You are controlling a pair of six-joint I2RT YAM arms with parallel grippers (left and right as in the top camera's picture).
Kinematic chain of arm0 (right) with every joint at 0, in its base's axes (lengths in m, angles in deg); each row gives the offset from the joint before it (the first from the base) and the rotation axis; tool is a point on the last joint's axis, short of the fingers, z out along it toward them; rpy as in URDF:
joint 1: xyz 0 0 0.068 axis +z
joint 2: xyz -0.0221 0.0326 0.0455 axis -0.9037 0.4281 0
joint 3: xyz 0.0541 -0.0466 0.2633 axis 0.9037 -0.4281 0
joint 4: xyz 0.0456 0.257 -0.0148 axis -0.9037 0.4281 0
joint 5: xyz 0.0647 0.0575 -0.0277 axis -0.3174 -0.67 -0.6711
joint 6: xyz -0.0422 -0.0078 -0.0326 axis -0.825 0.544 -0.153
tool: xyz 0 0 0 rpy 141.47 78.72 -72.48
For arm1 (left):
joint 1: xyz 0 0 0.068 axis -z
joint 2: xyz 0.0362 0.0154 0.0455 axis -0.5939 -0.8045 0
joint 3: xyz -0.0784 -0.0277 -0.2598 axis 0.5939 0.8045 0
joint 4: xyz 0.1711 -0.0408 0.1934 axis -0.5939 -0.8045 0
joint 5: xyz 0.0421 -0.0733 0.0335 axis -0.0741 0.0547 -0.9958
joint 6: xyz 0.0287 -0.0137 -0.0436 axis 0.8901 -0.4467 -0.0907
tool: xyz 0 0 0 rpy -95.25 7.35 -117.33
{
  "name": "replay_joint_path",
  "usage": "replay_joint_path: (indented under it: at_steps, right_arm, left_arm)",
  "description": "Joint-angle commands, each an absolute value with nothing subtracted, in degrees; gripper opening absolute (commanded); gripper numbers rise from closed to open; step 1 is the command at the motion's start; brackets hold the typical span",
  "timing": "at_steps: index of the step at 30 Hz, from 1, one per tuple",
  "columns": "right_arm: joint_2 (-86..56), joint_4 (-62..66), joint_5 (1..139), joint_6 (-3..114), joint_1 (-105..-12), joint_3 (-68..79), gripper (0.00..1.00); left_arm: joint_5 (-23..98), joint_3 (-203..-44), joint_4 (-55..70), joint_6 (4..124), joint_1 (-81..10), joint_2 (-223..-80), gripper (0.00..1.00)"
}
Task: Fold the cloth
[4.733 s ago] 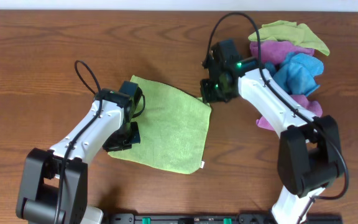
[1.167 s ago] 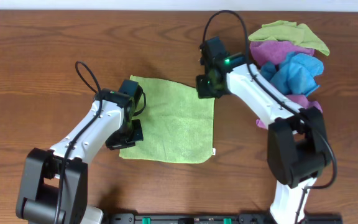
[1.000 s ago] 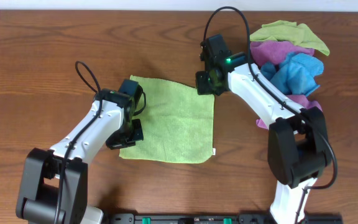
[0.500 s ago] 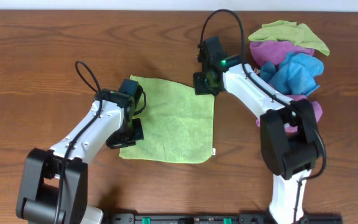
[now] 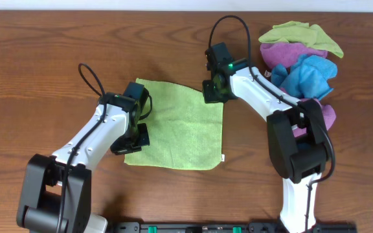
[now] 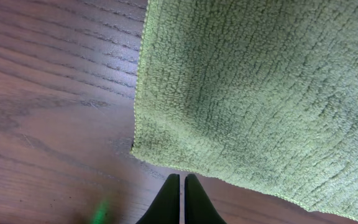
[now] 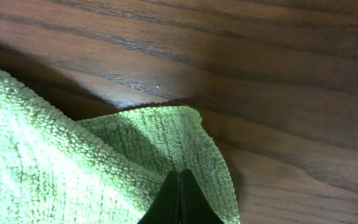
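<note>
The lime-green cloth (image 5: 180,126) lies spread flat on the wooden table, its white tag (image 5: 223,157) at the near right corner. My left gripper (image 5: 129,145) is at the cloth's near left corner. In the left wrist view its jaws (image 6: 180,178) are shut and empty on bare wood, just off the cloth's edge (image 6: 260,81). My right gripper (image 5: 212,90) is at the far right corner. In the right wrist view it (image 7: 179,173) is shut on that corner, with the cloth (image 7: 55,168) puckered up around the tips.
A bunched pile sits at the far right of the table: a duller yellow-green cloth (image 5: 303,32), purple cloths (image 5: 283,52) and a blue cloth (image 5: 311,74). The right arm reaches past it. The table's front edge carries a black rail (image 5: 186,226).
The cloth has been swung from a skewed lie to square with the table. In the last second my right gripper has edged slightly lower at the corner. The left arm has not moved.
</note>
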State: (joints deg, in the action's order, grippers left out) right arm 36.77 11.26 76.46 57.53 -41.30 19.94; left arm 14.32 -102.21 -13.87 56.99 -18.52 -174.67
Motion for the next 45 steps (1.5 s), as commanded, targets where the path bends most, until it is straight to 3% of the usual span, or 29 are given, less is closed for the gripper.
replay_joint_path:
  at_steps: [1, 33, 45]
  right_arm:
    - [38.1, 11.0, 77.4, 57.2, -41.8, 20.4, 0.01]
    - [45.3, -3.1, 82.6, 59.9, -46.6, 20.5, 0.01]
    - [24.0, 1.5, 80.8, 64.0, -46.6, 23.4, 0.01]
  left_arm:
    - [14.7, -101.8, -14.0, 57.8, -18.4, -175.0, 0.06]
    - [14.7, -101.8, -12.3, 57.8, -18.4, -175.0, 0.06]
    - [14.7, -101.8, -11.5, 57.8, -18.4, -175.0, 0.06]
